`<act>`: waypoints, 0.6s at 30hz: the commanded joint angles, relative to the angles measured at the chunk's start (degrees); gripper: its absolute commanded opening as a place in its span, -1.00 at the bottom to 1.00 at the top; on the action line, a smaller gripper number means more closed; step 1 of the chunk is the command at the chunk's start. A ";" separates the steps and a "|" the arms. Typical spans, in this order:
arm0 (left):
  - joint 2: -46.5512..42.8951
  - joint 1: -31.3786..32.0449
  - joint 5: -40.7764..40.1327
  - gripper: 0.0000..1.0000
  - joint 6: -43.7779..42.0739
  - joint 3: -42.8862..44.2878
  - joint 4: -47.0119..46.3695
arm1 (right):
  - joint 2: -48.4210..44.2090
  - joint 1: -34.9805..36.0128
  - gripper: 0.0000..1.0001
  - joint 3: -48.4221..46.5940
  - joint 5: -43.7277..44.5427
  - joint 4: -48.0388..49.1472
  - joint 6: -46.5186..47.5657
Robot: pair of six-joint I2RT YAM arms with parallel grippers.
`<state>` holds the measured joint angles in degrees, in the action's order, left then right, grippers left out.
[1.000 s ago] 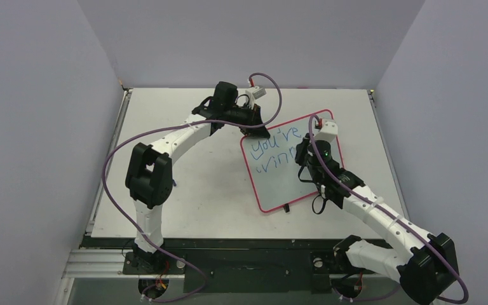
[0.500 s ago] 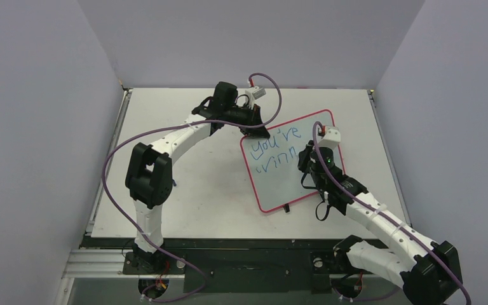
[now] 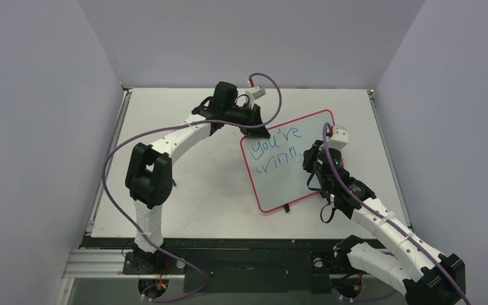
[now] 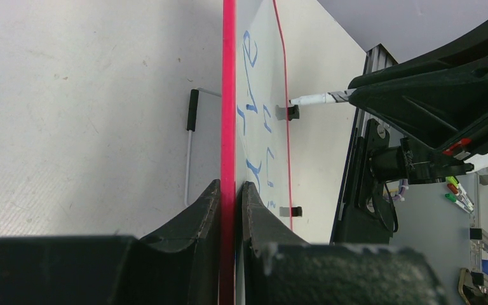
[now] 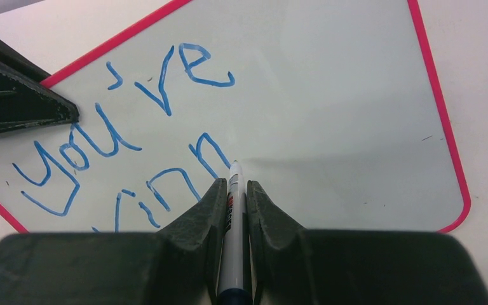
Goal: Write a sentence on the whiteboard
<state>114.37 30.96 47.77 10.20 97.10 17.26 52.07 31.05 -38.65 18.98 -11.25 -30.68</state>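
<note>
Right wrist view: my right tool (image 5: 234,185) is clamped on the pen (image 5: 234,222), whose tip points at the whiteboard (image 5: 343,114) just right of the last blue letter
Writing so far: the sentence (image 5: 127,136) reads "you're" on the upper line and "winn" on the line below, in thin, uneven blue strokes
Done: I judge one word and part of a second, so the writing is under way but not finished
Left to do: the rest of that second word and whatever follows; the bare white area to the right and below leaves room for it
Whiteboard position: on the right half of the tabletop (image 3: 184,184), turned at a slant, its pink-red frame running round the lettering
Far corner: my left tool (image 4: 230,190) sits at the far left corner of the whiteboard, jaws closed tight on the frame and steadying it
Hard to tell: whether the pen tip touches the surface or hangs just off it; neither wrist view settles that
Cut off: the first letter of the lower line hides behind my right tool up close; I read it only from the top view, where it is small
Hidden: from above, the right arm covers part of the right side of the whiteboard, and I cannot make out how its feet sit
</note>
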 commanded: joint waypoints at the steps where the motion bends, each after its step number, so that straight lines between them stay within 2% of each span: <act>1: 0.23 0.86 -0.46 -1.00 -5.62 -0.86 1.65 | -0.69 -1.16 -1.00 -2.93 -0.04 1.68 0.40; 18: 0.16 0.86 -0.46 -1.00 -5.70 -0.97 1.82 | 5.35 -3.49 -1.00 -3.99 -4.94 7.94 -0.11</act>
<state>114.37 30.96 47.81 10.09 97.10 17.23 56.34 28.08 -40.07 15.86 -7.94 -30.68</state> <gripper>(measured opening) 0.087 0.102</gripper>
